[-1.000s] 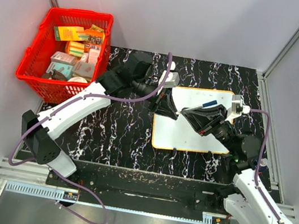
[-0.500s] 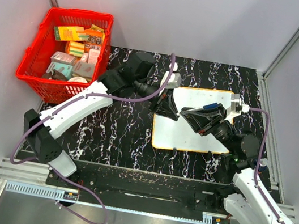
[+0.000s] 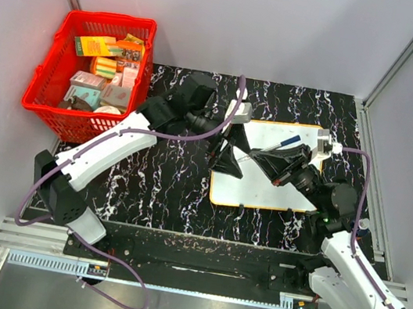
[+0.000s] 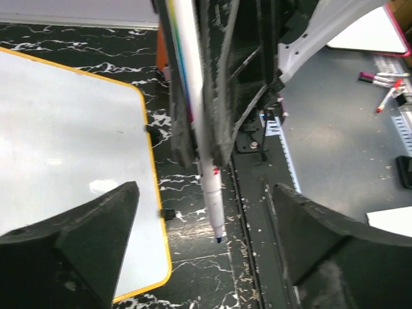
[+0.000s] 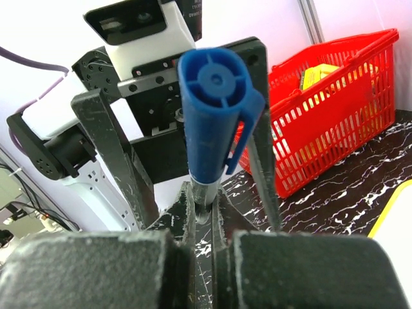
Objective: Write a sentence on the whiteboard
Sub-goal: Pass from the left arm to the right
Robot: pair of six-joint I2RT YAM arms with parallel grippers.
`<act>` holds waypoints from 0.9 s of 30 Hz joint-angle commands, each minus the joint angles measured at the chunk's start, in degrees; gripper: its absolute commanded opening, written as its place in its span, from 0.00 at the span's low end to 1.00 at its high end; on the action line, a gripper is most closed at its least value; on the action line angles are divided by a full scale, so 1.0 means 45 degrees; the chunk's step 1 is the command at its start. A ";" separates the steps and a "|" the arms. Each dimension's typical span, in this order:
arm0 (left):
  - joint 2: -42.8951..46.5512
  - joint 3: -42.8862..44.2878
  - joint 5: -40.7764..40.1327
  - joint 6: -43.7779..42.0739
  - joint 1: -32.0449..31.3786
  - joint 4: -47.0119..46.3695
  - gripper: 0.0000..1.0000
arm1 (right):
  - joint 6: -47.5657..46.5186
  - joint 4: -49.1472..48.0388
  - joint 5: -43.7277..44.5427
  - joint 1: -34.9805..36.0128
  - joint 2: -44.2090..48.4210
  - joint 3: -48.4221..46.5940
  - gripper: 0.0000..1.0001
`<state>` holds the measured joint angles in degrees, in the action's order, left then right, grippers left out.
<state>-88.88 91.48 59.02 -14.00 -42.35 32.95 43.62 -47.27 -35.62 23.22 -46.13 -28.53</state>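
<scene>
What our counter (image 3: pixel 161 187) carries
We see the whiteboard (image 3: pixel 259 193) at right, the basket (image 3: pixel 60 120) well apart at left.

Orange-yellow-rimmed white whiteboard (image 3: pixel 254 191), flat on black marbled table (image 3: pixel 161 187), right of centre.

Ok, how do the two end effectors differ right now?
The left end effector is open, its fingers spread wide and empty; the right end effector is shut on the marker. The left one's fingers flank the marker without touching it; the right one's pinch its barrel. Both hang over the whiteboard, facing each other.
</scene>
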 commanded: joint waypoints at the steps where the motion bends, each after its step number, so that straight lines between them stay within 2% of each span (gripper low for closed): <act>1: 0.0784 -0.0540 -0.1356 0.0627 0.0170 -0.2037 0.99 | -0.0121 0.0286 0.0742 0.0054 0.0640 -0.0144 0.00; 3: 0.1562 -0.2004 -0.1728 0.2182 0.0619 -0.3428 0.99 | -0.0452 0.1009 0.1291 0.0054 0.0952 0.0050 0.00; 5: 0.2266 -0.3833 -0.1185 0.3630 0.1692 -0.6238 0.99 | -0.0706 0.1651 0.2151 0.0054 0.1480 0.0227 0.00; 6: 0.2503 -0.4580 -0.1299 0.5417 0.2044 -0.7253 0.99 | -0.1114 0.1888 0.2346 0.0054 0.1829 0.0286 0.00; 7: 0.2660 -0.5167 -0.1281 0.6208 0.2743 -0.9371 0.99 | -0.1331 0.2258 0.2696 0.0054 0.1949 0.0267 0.00; 10: 0.2818 -0.6870 -0.1533 0.8634 0.3723 -1.1766 0.99 | -0.1937 0.2963 0.3458 0.0054 0.2457 0.0461 0.00; 12: 0.2312 -0.7145 -0.2059 0.9202 0.3941 -1.1834 0.99 | -0.2520 0.3178 0.3733 0.0054 0.2671 0.0656 0.00; 16: 0.1082 -0.6580 -0.2764 0.8931 0.4020 -0.9768 0.99 | -0.3538 0.3353 0.4495 0.0054 0.2868 0.1028 0.00; 20: 0.0223 -0.6736 -0.3271 0.9089 0.4137 -1.0135 0.99 | -0.4398 0.3298 0.5315 0.0054 0.2693 0.1126 0.00; 22: -0.0071 -0.6503 -0.3778 0.8834 0.4157 -0.9317 0.99 | -0.4828 0.3141 0.5745 0.0054 0.2264 0.1165 0.00; 27: -0.0385 -0.6872 -0.4873 0.8795 0.4215 -0.9334 0.99 | -0.5957 0.2302 0.7305 0.0599 0.1387 0.1185 0.00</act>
<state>-90.78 60.18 42.39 25.39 -23.88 -7.64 23.49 -32.16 -10.61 23.66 -37.30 -23.20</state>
